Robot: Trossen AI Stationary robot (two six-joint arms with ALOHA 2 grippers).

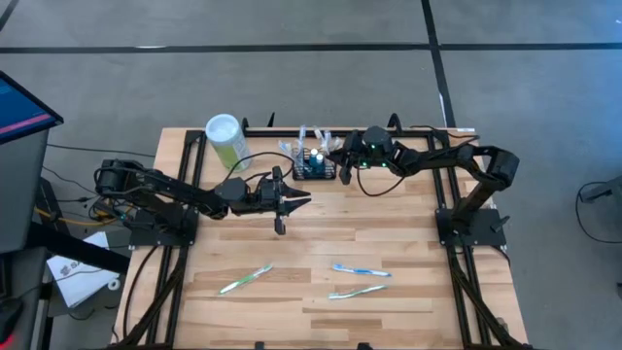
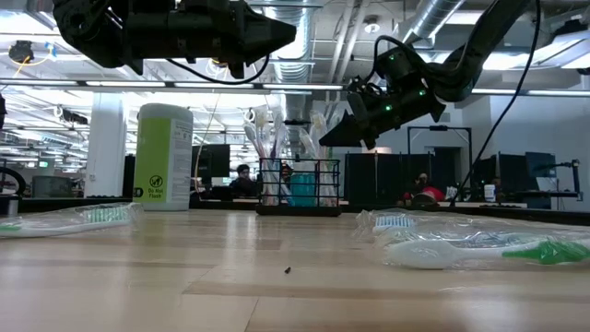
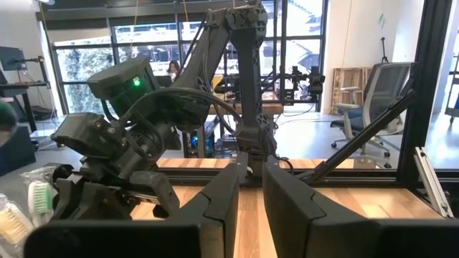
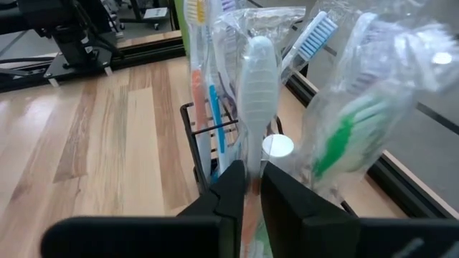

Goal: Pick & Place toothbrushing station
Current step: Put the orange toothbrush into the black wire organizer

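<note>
Where wrapped toothbrushes dot the wooden table, right gripper clamped on a wrapped brush.

The wire-mesh basket was black, and so were both arms and their fingers; small green lights glowed on the right gripper. The counter was pale wood in light and darker planks, framed in black. The cylinder was pale green with a white lid. Clear-wrapped toothbrushes lay on the counter: one green and white, one blue and white, one pale green. The floor was grey with dark lines.
</note>
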